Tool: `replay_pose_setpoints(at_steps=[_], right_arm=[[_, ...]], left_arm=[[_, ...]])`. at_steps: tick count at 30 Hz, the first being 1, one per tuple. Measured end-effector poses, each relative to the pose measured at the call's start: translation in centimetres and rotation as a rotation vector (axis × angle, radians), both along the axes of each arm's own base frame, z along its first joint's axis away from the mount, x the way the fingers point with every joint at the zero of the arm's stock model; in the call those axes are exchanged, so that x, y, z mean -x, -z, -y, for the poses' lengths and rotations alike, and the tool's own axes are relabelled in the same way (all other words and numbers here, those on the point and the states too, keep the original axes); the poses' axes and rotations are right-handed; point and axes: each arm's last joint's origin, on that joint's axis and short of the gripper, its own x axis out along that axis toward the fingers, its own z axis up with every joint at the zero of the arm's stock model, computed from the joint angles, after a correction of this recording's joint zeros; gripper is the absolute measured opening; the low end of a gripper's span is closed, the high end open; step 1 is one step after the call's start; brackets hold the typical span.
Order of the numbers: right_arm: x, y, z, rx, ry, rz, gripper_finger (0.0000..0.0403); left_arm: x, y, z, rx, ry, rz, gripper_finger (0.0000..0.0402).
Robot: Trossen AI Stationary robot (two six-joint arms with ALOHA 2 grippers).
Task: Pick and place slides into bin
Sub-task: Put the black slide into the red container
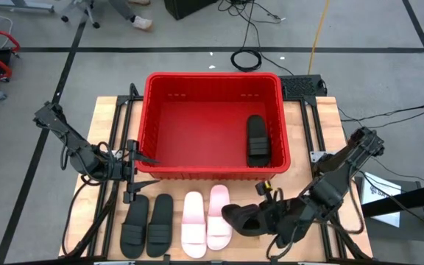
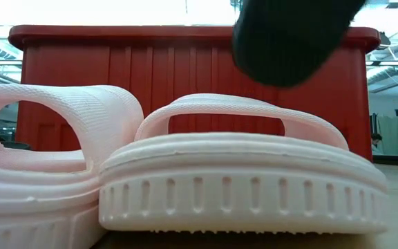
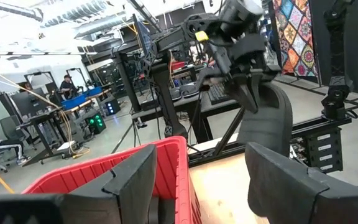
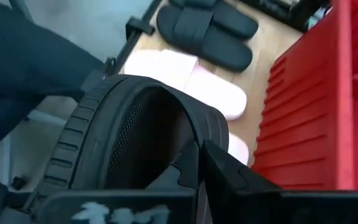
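Between my right gripper's (image 1: 260,215) fingers sat a black slide (image 1: 243,218), pinched tight by its wide strap, because the strap was the one part thin enough for closed fingers to bite on, and because hanging from it the sole would swing free of the table. In my right wrist view the ribbed sole (image 4: 135,137) curved up just ahead of my fingers, so the grip looked sound to me. Beyond the gripper, across the bare boards, stood the red bin (image 1: 213,79), and I judged the next move needed a lift high enough to clear its thick rim. One black slide (image 1: 257,140) already lay inside it, against the wall nearest my right arm. Just beside my gripper, on the side toward my other arm, two pale pink slides (image 1: 206,214) lay paired, and past them two black ones (image 1: 147,223), all lined up in front of the bin where either arm could reach. That made six: four black, two pale pink. My left gripper (image 1: 143,171) waited by the bin's near corner, fingers spread wide and empty, likely kept out of the way.
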Motion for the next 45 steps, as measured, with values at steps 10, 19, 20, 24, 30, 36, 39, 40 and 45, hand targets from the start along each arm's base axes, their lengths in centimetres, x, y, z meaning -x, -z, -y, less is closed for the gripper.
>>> replay_pose_setpoints(at_steps=[10,19,20,24,30,36,39,40,45], right_arm=[[1.3,-3.1,1.2,-0.020,-0.067,0.155,0.0000],[2.2,-5.2,2.8,0.017,-0.050,0.271,0.0000],[2.4,-5.4,3.1,0.027,-0.044,0.283,0.0000],[2.8,-6.3,4.4,0.097,0.003,0.329,0.0000],[3.1,-7.0,6.7,0.183,0.068,0.346,0.0000],[2.6,-7.0,9.2,0.252,0.137,0.310,0.0000],[2.3,-6.7,10.5,0.320,0.200,0.276,0.0000],[2.1,-6.6,11.1,0.342,0.217,0.256,0.0000],[1.5,-6.2,13.8,0.403,0.296,0.189,0.0000]], left_arm=[[0.0,-0.1,0.0,0.006,-0.001,0.005,0.0253],[0.0,-0.1,0.0,0.017,-0.001,0.008,0.0253],[0.0,-0.1,0.0,0.019,-0.001,0.011,0.0253],[0.0,-0.5,-0.2,0.038,-0.034,0.042,0.0253],[-0.1,-0.8,-0.7,0.046,-0.150,0.060,0.0253],[-0.1,-1.3,-2.4,0.048,-0.264,0.084,0.0253],[0.2,-1.7,-3.7,0.058,-0.316,0.109,0.0253],[0.3,-1.9,-4.2,0.057,-0.323,0.118,0.0253],[1.1,-2.4,-6.3,0.044,-0.347,0.162,0.0253]])
